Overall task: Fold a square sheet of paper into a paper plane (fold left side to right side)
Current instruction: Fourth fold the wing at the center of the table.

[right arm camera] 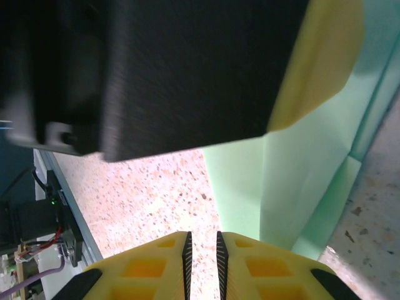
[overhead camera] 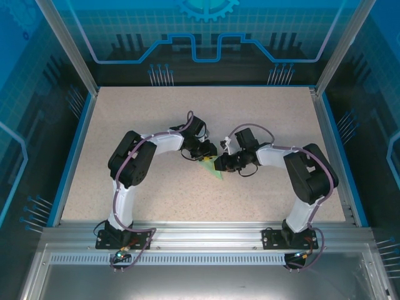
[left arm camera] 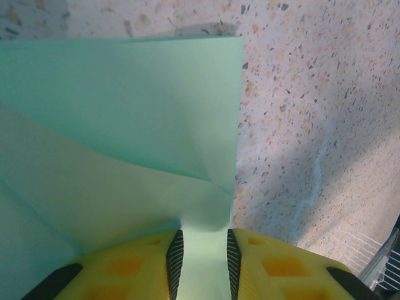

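The pale mint-green sheet of paper [overhead camera: 216,172] lies partly folded at the middle of the table, mostly hidden under both grippers. In the left wrist view the paper [left arm camera: 125,106] shows a slanted crease, and a paler layer rises toward the camera. My left gripper [left arm camera: 201,250] is partly closed, its yellow fingers [left arm camera: 275,269] standing apart with paper bulging in the gap between them. My right gripper [right arm camera: 202,250] is open by a narrow gap, with only bare table between its pads. The paper [right arm camera: 300,175] lies just beside it. From above, the left gripper [overhead camera: 208,156] and right gripper [overhead camera: 220,164] nearly meet.
The black body of the left arm's wrist [right arm camera: 187,69] hangs close over my right gripper, one yellow finger [right arm camera: 325,62] resting on the paper. The speckled table [overhead camera: 156,112] has a blue rim, with walls around it and an aluminium rail [overhead camera: 200,231] at the near edge.
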Tool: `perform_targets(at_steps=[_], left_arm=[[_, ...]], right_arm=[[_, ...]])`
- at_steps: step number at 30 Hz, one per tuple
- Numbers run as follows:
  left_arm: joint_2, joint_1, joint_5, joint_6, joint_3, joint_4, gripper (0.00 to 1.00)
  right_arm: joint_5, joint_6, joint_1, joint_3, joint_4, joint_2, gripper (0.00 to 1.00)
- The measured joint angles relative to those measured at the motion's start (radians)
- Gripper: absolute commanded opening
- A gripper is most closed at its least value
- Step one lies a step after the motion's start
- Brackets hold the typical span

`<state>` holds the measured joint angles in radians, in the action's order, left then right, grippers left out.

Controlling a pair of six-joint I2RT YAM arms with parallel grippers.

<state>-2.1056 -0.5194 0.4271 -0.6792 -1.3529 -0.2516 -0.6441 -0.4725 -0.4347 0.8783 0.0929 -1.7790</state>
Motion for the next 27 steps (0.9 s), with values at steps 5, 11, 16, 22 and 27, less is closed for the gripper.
perform_targets(at_steps=[5, 11, 16, 22, 27], left_arm=[[0.0, 0.0, 0.0, 0.0, 0.0, 0.0, 0.31], [0.0, 0.0, 0.0, 0.0, 0.0, -0.001, 0.31], [0.0, -0.001, 0.0, 0.0, 0.0, -0.001, 0.31], [0.0, -0.002, 0.0, 0.001, 0.0, -0.001, 0.3], [0.0, -0.008, 0.002, 0.0, 0.0, -0.005, 0.3]], right_arm=[[0.016, 0.002, -0.003, 0.0, 0.009, -0.024, 0.2], [0.047, 0.021, -0.004, 0.0, 0.061, -0.032, 0.19], [0.067, 0.048, -0.006, 0.002, 0.095, -0.038, 0.17], [0.095, 0.066, -0.018, 0.006, 0.118, -0.033, 0.16], [0.125, 0.073, -0.038, -0.023, 0.121, -0.001, 0.16]])
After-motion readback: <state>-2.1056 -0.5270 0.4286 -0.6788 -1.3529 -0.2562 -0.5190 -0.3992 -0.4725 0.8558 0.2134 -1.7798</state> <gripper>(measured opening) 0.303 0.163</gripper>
